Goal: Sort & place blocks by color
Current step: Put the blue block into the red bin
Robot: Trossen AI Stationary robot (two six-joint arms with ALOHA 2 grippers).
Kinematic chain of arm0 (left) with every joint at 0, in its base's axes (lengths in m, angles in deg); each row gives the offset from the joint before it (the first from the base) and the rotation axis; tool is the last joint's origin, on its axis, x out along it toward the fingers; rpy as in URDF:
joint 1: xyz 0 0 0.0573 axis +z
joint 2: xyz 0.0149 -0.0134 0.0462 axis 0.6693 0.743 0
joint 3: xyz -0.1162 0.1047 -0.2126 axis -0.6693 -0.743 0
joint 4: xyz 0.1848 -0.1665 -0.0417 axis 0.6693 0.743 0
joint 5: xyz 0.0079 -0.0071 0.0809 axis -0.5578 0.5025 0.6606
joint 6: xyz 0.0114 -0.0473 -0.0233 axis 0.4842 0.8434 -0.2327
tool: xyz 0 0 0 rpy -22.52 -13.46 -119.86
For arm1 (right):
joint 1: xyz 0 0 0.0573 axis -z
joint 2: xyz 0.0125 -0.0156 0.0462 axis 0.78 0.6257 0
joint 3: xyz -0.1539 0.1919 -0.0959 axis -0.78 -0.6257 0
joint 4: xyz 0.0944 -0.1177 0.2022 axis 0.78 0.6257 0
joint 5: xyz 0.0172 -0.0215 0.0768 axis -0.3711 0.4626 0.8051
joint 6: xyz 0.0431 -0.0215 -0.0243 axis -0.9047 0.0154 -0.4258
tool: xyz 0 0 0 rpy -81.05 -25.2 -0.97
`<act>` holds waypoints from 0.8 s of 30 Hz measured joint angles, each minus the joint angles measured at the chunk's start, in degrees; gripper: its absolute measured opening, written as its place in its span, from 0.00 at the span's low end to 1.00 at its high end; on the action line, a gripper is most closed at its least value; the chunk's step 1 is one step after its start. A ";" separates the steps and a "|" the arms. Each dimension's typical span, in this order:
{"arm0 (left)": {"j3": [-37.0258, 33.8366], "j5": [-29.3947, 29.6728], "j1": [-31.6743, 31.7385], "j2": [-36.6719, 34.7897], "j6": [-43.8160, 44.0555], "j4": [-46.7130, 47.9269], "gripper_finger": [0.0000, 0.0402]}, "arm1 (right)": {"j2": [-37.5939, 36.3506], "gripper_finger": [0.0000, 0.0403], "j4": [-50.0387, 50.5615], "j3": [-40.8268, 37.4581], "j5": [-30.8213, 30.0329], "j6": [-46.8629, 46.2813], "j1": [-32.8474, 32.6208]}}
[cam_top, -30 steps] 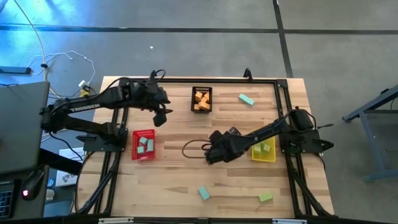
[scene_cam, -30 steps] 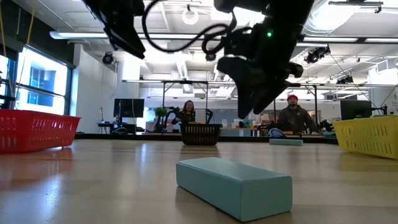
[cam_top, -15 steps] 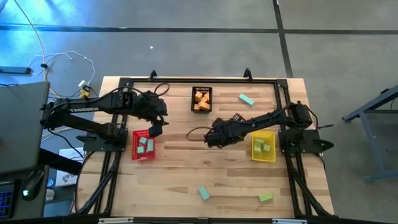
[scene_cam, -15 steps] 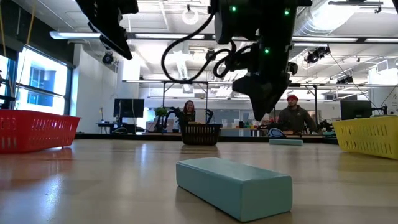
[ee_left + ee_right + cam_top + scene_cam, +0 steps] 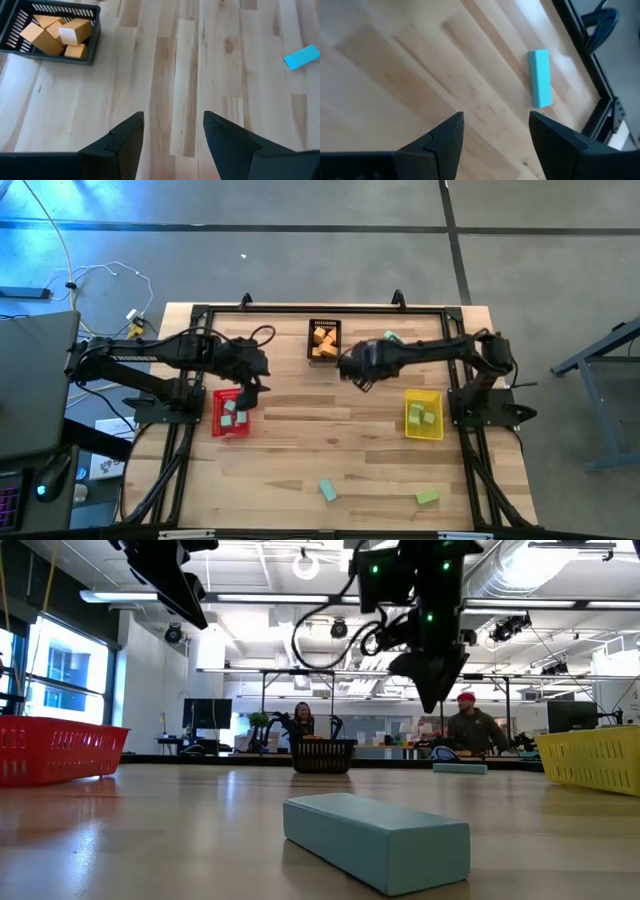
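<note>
Hands first: the right hand [image 5: 352, 367] hangs above the far middle of the surface [image 5: 330, 445], just beside the black basket [image 5: 324, 341]; its fingers [image 5: 445, 137] stand apart with nothing between them. The left hand [image 5: 250, 380] hovers over the far edge of the red basket [image 5: 231, 413], likewise parted and empty, as its wrist view shows bare wood between the fingers [image 5: 127, 135].

Blocks already sorted: orange blocks [image 5: 323, 340] fill the black basket, pale green blocks [image 5: 233, 412] lie in the red basket, and green blocks [image 5: 423, 416] lie in the yellow basket [image 5: 423, 414].

Blocks still loose: a teal bar [image 5: 396, 339] lies at the far right, near the right hand and ahead of its fingers in the right wrist view; a second teal bar [image 5: 327, 490] and a light green block [image 5: 427, 496] rest well apart near the front edge.

Step in hand, as judged: the right arm is between picks and approaching the far teal bar. The next move calls for carrying the hand over that bar, turning the fingers across its narrow sides, lowering, and closing.
</note>
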State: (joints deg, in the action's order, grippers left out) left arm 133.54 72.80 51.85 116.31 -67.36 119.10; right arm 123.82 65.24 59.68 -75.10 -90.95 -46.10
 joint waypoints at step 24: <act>0.00 4.50 -1.72 0.00 2.16 1.52 0.48 | 0.00 0.52 -4.03 0.00 18.38 29.95 30.42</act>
State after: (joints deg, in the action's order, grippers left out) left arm 133.54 77.31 50.14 116.31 -65.20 120.62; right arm 123.82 61.20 59.68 -56.72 -60.99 -15.68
